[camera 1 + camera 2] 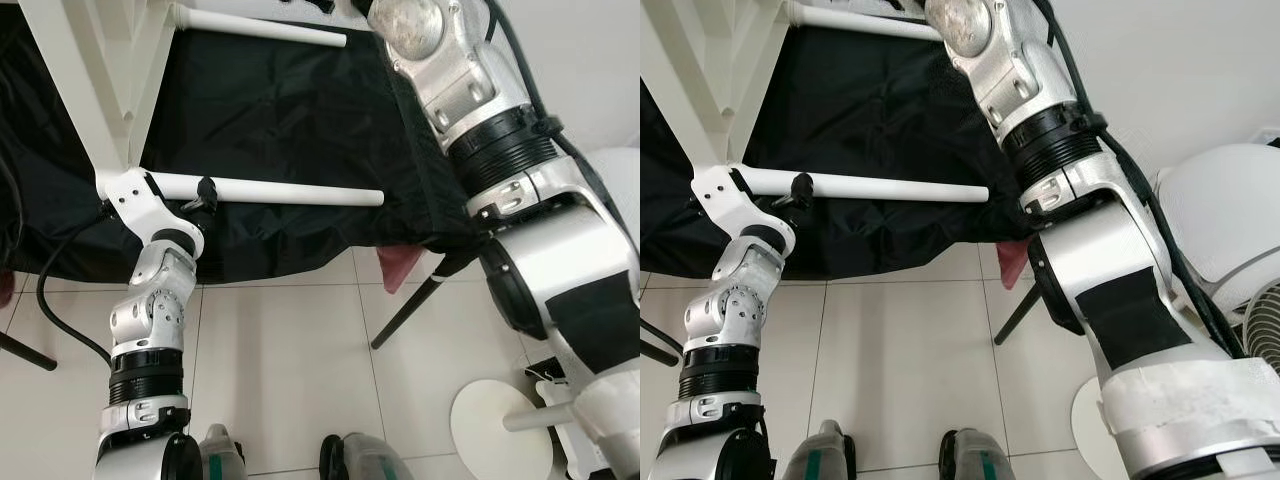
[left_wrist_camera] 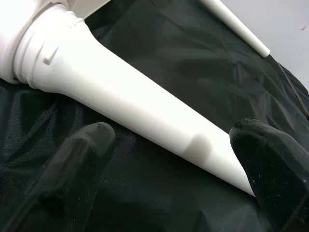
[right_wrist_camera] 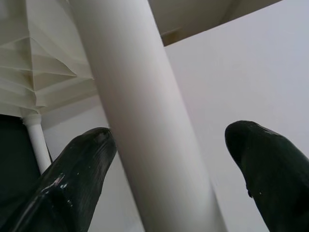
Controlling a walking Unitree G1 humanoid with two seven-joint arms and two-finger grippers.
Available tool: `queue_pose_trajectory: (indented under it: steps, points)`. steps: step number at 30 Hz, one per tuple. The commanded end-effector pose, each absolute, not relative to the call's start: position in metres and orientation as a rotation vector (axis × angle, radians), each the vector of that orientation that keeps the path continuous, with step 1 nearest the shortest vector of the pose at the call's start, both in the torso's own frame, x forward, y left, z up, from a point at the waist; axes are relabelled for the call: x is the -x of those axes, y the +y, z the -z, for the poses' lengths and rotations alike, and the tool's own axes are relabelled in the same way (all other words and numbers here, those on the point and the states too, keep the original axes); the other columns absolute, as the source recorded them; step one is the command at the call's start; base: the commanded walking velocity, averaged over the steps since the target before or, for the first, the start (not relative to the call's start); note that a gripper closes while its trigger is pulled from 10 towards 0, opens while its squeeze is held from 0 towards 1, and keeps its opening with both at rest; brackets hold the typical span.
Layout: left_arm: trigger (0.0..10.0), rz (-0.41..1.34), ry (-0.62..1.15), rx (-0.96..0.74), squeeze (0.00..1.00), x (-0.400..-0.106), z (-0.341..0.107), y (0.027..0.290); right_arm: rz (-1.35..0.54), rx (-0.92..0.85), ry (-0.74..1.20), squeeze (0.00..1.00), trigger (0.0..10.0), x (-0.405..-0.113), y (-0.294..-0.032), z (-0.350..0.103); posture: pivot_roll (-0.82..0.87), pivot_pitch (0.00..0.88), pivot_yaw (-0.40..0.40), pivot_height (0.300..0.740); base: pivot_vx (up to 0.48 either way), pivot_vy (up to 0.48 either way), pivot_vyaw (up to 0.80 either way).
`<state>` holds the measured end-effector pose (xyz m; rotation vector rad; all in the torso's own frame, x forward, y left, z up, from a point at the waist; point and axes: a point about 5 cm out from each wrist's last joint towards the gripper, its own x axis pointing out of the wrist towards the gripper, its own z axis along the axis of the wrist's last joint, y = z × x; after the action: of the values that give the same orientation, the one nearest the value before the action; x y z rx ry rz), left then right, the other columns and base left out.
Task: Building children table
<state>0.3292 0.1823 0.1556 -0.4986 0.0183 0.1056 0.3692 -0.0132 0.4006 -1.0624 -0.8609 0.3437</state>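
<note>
In the head views, the left end effector point(image 1: 205, 193) is at the near white table leg point(image 1: 290, 192), which lies sideways over the black cloth point(image 1: 290, 110), screwed into the white table frame point(image 1: 85, 90). In the left wrist view, its fingers point(image 2: 79, 159) stand apart, released around this leg. In the right wrist view, the right end effector point(image 3: 169, 159) is also released, its fingers on either side of another leg point(image 3: 145, 121).
</note>
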Motion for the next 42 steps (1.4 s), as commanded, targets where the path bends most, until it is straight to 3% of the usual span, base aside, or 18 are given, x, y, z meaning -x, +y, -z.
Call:
queue_pose_trajectory:
  steps: [1, 4, 5, 6, 7, 8, 19, 32, 42]
  points:
    - [10.0, -0.089, 0.03, 0.487, 0.0, -0.33, -0.154, 0.18, -0.325, 1.086, -0.87, 0.0, 10.0, -0.368, -0.011, -0.406, 0.03, 0.053, -0.059, 0.74, 0.0, 0.0, 0.0]
    - [10.0, -0.081, 0.04, 0.485, 0.0, -0.33, -0.153, 0.179, -0.313, 1.098, -0.878, 0.0, 10.0, -0.368, -0.01, -0.41, 0.03, 0.053, -0.059, 0.74, 0.0, 0.0, 0.0]
    - [10.0, -0.053, 0.073, 0.475, 0.0, -0.33, -0.149, 0.175, -0.326, 1.103, -0.87, 0.0, 6.1, -0.368, -0.009, -0.413, 0.02, 0.055, -0.057, 0.74, 0.0, 0.0, 0.0]
    - [10.0, -0.053, 0.073, 0.475, 0.0, -0.33, -0.149, 0.175, -0.326, 1.103, -0.87, 0.0, 6.1, -0.368, -0.009, -0.413, 0.02, 0.055, -0.057, 0.74, 0.0, 0.0, 0.0]
    - [10.0, -0.038, 0.096, 0.465, 0.0, -0.33, -0.147, 0.173, -0.339, 1.114, -0.866, 0.0, 1.2, -0.368, -0.009, -0.413, 0.02, 0.055, -0.057, 0.74, 0.0, 0.0, 0.0]
    - [10.0, -0.029, 0.12, 0.452, 0.0, -0.33, -0.144, 0.17, -0.347, 1.114, -0.856, 0.0, 0.0, -0.369, -0.009, -0.414, 0.02, 0.056, -0.055, 0.74, 0.0, 0.0, 0.0]
    - [10.0, -0.116, 0.229, 0.497, 0.0, -0.335, -0.137, 0.174, -0.331, 1.089, -0.831, 0.0, 0.0, -0.371, -0.014, -0.424, 0.01, 0.058, -0.047, 0.74, 0.0, 0.0, 0.0]
    - [10.0, -0.232, 0.092, 0.626, 0.0, -0.355, -0.171, 0.208, -0.31, 1.046, -0.861, 0.0, 0.0, -0.369, -0.019, -0.433, 0.0, 0.054, -0.045, 0.74, 0.0, 0.0, 0.0]
    - [10.0, -0.241, 0.115, 0.697, 0.0, -0.366, -0.171, 0.209, -0.285, 1.028, -0.88, 0.0, 0.0, -0.368, -0.022, -0.441, -0.01, 0.056, -0.041, 0.74, 0.0, 0.0, 0.0]
